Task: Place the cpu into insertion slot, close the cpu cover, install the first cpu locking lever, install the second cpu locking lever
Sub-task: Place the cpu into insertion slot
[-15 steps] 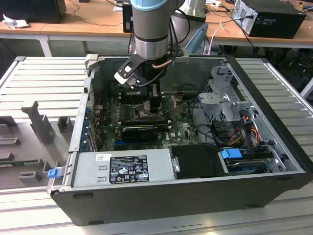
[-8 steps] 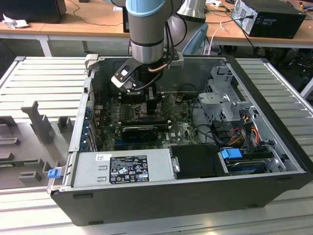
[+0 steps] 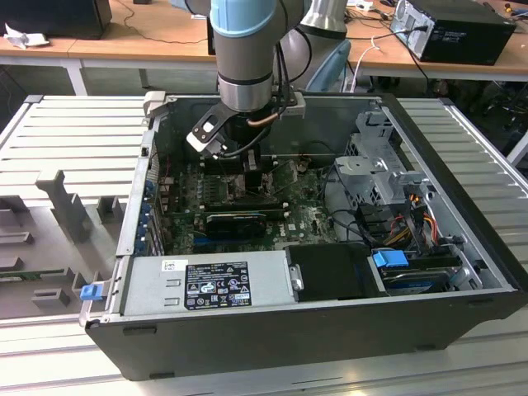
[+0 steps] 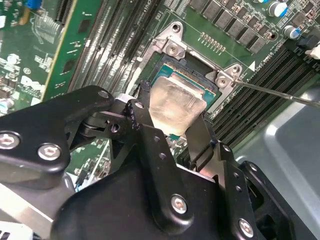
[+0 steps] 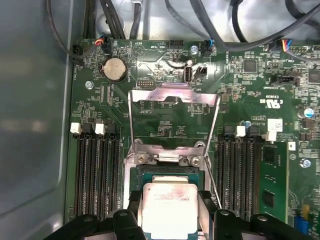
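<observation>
- Step in hand, as I judge it: seating the cpu (image 4: 175,102). The gripper (image 4: 172,120) has it clenched, one finger on each of two opposite edges, silvery face up.
- The cpu sits over the slot (image 5: 145,175), and part of the dark frame shows beyond its far edge. I cannot tell whether it is touching down or hanging just above.
- The cover (image 5: 172,93) is swung open and laid back over the board (image 5: 90,85), away from the slot. The way in looks free.
- To do it well, I think the chip's edges should be square to the frame and the chip should go down flat with no pressing. It should be let go only once it lies level in the recess, since a tilt risks the contacts beneath.
- A thin lever (image 4: 272,91) runs close by one corner of the slot, near a finger (image 4: 200,135). I would mind that gap.
- Pose: the arm (image 3: 245,49) drops nearly straight down into the open case (image 3: 330,330), wrist low over the board, fingers pointing down at the slot.
</observation>
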Available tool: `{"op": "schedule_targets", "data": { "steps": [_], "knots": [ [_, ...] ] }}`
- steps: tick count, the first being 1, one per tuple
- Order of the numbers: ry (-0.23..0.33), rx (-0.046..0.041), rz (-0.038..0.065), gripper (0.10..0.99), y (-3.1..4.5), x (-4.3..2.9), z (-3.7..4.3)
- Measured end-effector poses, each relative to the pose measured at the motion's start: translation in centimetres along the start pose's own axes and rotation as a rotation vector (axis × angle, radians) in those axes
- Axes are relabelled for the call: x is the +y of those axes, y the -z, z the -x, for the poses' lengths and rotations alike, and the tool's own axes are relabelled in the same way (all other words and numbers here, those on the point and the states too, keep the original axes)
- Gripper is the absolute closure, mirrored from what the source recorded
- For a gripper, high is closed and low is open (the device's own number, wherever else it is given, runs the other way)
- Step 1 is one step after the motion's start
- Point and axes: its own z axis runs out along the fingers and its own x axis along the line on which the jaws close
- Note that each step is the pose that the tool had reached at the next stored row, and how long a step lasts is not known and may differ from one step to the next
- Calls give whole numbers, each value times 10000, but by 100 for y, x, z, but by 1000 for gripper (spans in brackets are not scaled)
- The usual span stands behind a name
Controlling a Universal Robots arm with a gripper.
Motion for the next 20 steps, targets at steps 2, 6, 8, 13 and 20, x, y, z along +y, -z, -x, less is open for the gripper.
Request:
{"op": "schedule_targets", "data": {
  "steps": [2, 6, 8, 13, 20],
  "knots": [
    [2, 2, -57, 557, -34, 1, -10],
    [-14, 2, -134, 557, -57, 35, -15],
    [-24, 3, -138, 557, -71, 41, -15],
    [-29, -5, -140, 557, -85, 29, -14],
    [-27, -33, -138, 478, -87, 29, -15]
  ]
}}
